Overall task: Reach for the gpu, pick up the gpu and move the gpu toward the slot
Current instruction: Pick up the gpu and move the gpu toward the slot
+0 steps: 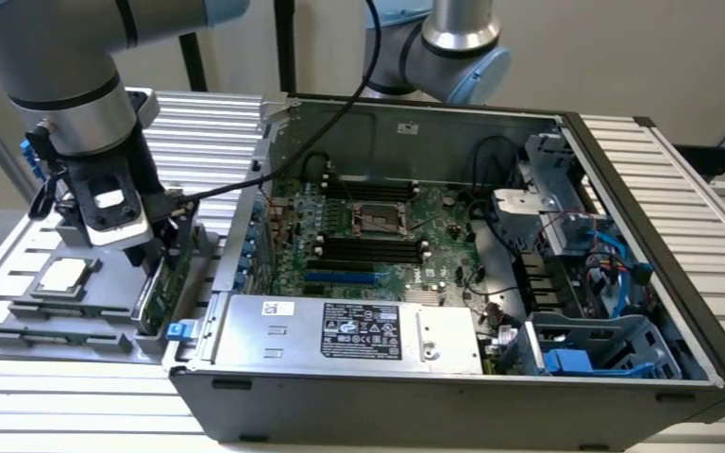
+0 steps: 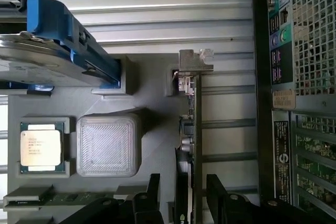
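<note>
We log, near to far: gripper (image 2: 184,181), jaws apart, straddling gpu (image 2: 196,114). Gpu stands on edge in grey tray (image 2: 157,150), beside PC case (image 1: 463,406). Further on the tray: CPU chip (image 2: 41,146), hard drive w/ blue rails (image 2: 42,61).

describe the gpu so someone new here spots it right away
Start at the open computer case, then go to the grey parts tray on the exterior view's left. The gpu stands on edge nearest the case, thin and green with a silver bracket, unlike the flat square CPU chip.
</note>
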You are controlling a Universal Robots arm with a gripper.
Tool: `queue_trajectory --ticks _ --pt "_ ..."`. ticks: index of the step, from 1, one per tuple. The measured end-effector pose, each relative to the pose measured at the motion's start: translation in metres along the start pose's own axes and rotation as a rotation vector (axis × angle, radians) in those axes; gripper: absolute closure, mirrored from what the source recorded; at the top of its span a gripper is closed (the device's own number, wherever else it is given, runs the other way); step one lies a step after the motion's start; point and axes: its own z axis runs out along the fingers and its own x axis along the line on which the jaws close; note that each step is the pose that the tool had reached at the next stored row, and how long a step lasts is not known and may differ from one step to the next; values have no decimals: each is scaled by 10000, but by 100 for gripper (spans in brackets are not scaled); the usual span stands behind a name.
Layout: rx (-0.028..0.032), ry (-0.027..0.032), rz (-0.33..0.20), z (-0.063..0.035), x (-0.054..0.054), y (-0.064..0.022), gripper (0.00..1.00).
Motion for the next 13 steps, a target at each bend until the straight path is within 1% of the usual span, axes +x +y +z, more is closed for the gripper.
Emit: queue_trajectory --ticks 3,4,5,13 --pt "131 -7 13 19 0 2 52" --pt "166 -10 14 24 0 3 52" --pt "184 -12 15 28 0 6 52" --pt "190 -12 16 54 2 29 52"
